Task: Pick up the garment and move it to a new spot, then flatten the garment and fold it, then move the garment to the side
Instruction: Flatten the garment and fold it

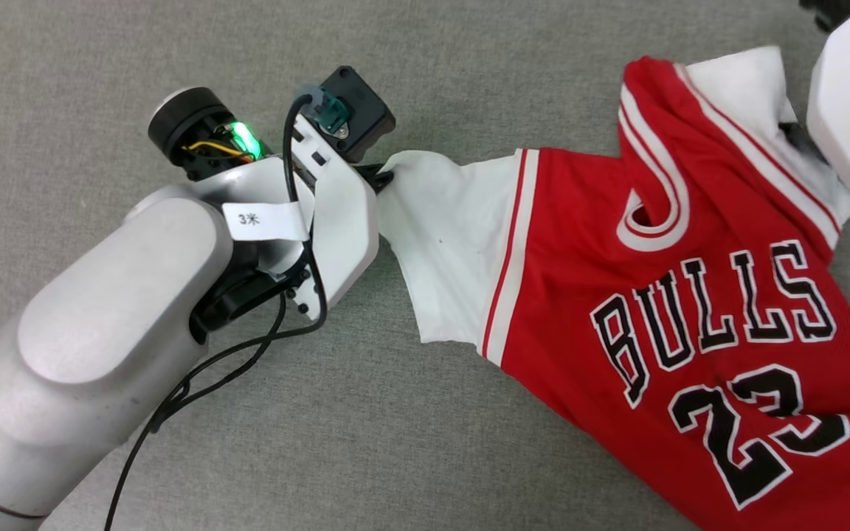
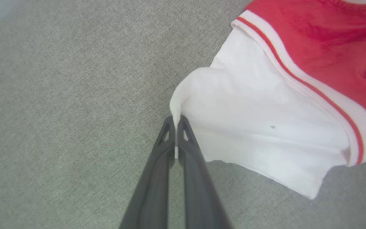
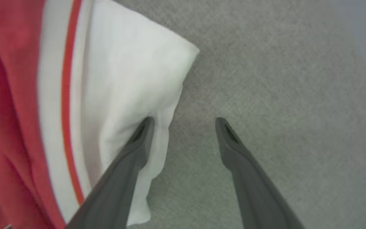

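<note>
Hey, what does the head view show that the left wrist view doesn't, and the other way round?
Head view adds: readable BULLS lettering and number 23 on the red jersey, its striped collar, and the left arm's white wrist housing with a green light.
Left wrist view adds: the left tool with its long dark fingers seen along their length, pressed shut with white cloth between them.
Both: the white sleeve pinched at its edge, its red-and-white trim, and the grey cloth surface.
</note>
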`<state>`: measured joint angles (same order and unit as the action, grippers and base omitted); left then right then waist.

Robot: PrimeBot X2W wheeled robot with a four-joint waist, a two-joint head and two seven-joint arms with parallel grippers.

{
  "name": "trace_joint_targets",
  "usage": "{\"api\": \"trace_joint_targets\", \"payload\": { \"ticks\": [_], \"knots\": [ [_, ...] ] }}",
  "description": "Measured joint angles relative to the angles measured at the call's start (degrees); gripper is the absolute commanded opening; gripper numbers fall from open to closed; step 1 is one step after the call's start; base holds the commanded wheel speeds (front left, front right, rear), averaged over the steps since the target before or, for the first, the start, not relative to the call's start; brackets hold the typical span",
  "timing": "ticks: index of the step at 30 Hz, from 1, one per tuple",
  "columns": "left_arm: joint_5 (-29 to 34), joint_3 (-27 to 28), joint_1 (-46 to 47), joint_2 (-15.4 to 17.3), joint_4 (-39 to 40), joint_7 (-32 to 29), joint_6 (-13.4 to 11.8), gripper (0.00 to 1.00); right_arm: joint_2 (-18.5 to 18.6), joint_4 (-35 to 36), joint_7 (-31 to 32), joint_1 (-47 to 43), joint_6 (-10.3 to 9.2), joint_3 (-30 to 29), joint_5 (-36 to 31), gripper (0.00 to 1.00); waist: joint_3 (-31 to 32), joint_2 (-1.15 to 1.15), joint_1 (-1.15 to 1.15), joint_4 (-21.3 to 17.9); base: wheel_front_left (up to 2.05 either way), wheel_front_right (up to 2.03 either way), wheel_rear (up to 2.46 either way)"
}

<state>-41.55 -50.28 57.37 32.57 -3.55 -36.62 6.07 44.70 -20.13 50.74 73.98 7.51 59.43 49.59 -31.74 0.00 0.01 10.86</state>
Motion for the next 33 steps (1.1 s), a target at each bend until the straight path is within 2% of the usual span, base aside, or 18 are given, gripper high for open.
{"api": "trace_joint_targets", "payload": {
  "ticks": [8,9,10,17,23,33],
  "knots": [
    [0.4,-0.5,0.4,-0.5,-1.1,1.3,0.1,0.0,0.7,-1.8,-3.7,0.6,-0.31,5.5,2.6,1.0,-1.4,0.0,-0.01,0.7,0.0,0.0,0.0],
    [0.4,-0.5,0.4,-0.6,-1.5,1.5,0.2,0.0,0.7,-2.2,-4.6,0.7,-0.3,6.0,2.8,0.09,-1.3,0.0,0.0,0.7,0.0,0.0,0.0],
    [0.4,-0.6,0.4,-0.6,-1.7,1.6,0.3,0.0,0.6,-2.5,-5.4,0.7,-0.27,6.5,3.1,0.0,-1.0,0.0,0.0,0.6,0.0,0.0,0.0],
    [-0.5,-0.4,-0.9,-0.1,-3.9,4.5,0.3,0.0,-0.7,-5.2,-15.6,0.4,0.02,9.2,3.7,0.0,2.8,0.0,0.0,-0.3,0.0,0.0,0.0],
    [-1.1,1.5,-2.3,1.2,-3.8,9.0,0.2,0.0,1.7,-3.8,-23.3,-0.9,0.0,9.9,6.9,0.0,8.9,0.0,0.0,-1.6,0.0,0.0,0.0],
    [-0.1,6.2,-2.7,4.9,-0.3,14.6,-2.8,0.0,8.1,3.3,-34.5,-1.0,0.0,8.7,6.8,0.0,18.1,0.0,-0.01,-4.8,0.0,0.0,0.0]
  ]
}}
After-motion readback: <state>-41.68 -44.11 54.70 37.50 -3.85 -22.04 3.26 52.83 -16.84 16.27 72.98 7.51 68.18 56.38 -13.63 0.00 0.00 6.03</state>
